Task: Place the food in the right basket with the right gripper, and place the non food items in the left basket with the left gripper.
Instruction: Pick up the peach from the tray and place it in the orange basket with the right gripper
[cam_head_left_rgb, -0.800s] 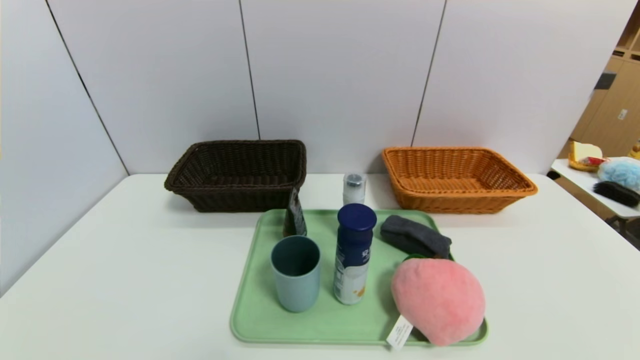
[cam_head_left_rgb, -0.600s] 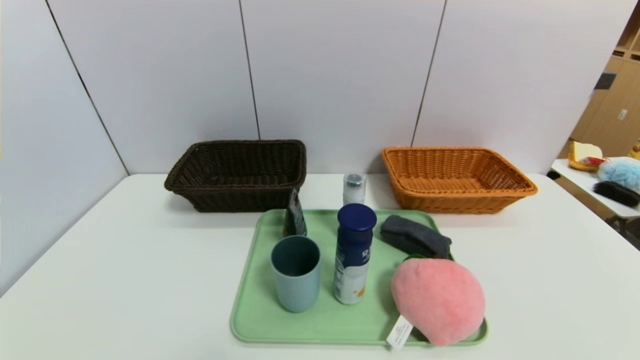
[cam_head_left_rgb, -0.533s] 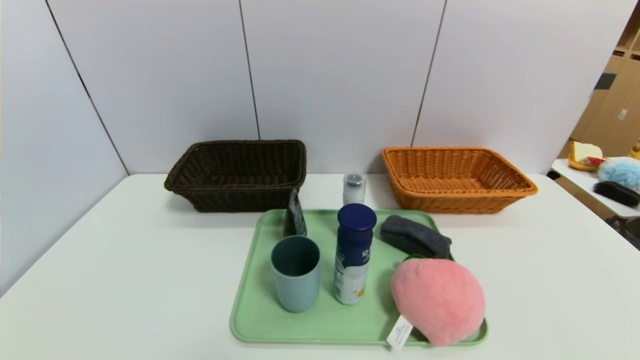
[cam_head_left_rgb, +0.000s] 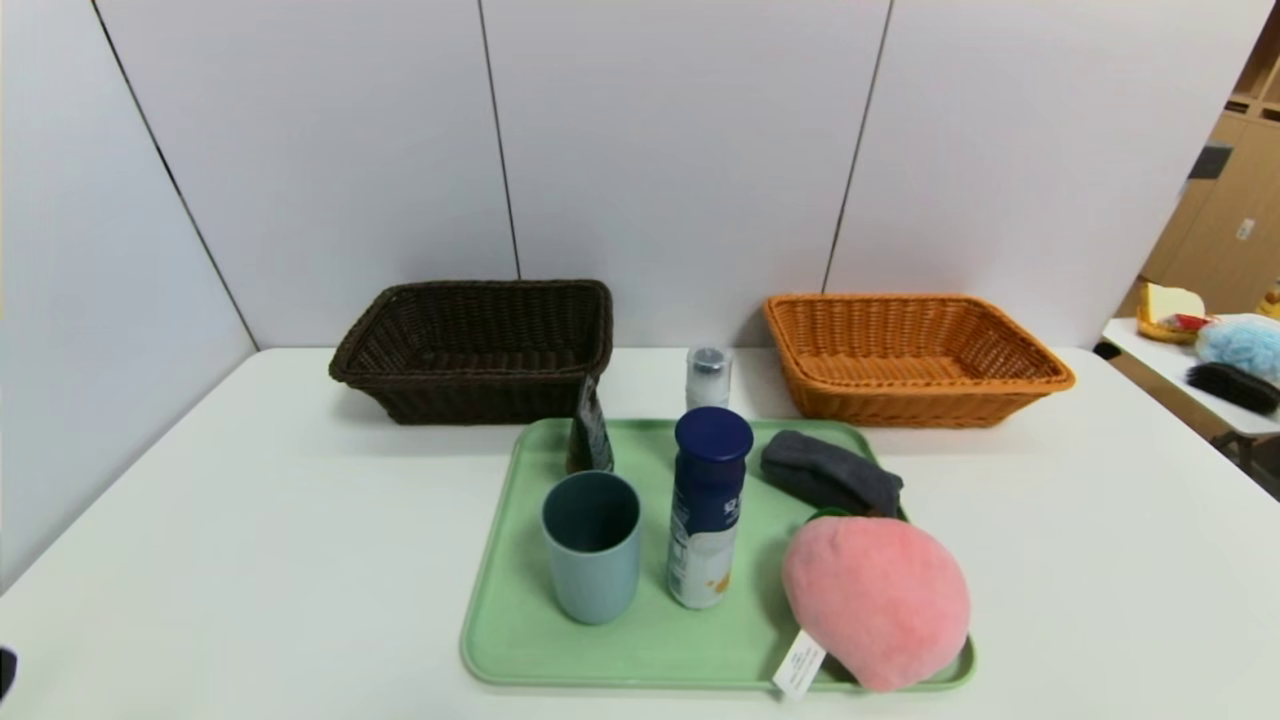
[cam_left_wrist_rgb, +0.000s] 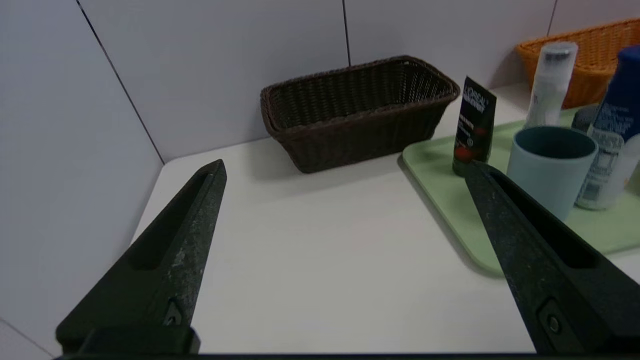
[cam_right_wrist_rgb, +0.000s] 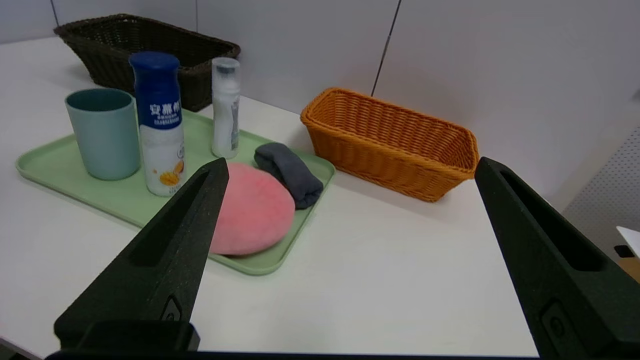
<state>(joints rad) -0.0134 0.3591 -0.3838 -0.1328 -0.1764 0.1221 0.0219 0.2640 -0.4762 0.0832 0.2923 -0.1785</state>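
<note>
A white desk (cam_head_left_rgb: 250, 520) stands against grey wall panels and carries a light green tray (cam_head_left_rgb: 520, 640) at the middle of its near edge. On the tray, a grey-blue plastic cup (cam_head_left_rgb: 591, 546) stands upright near the tray's near-left part, with a tall white bottle with a navy cap (cam_head_left_rgb: 706, 520) upright just beside it at the tray's centre. A pink plush peach (cam_head_left_rgb: 877, 600) with a white tag lies at the tray's near-right corner, and a folded dark grey cloth (cam_head_left_rgb: 830, 472) lies just behind it along the right edge. A black squeeze tube (cam_head_left_rgb: 590, 432) stands at the tray's far-left corner, and a slim white bottle with a grey cap (cam_head_left_rgb: 708, 377) stands at the middle of the far edge. The dark brown wicker basket (cam_head_left_rgb: 478, 345) sits at the desk's far edge, left of centre; the orange wicker basket (cam_head_left_rgb: 910, 355) sits at the far edge, right of centre. Both hold nothing that can be seen. The left gripper (cam_left_wrist_rgb: 345, 170) hangs over the desk's near-left area, fingers spread wide and holding nothing. The right gripper (cam_right_wrist_rgb: 350, 165) hangs over the near-right area, likewise spread wide with nothing between its fingers.
</note>
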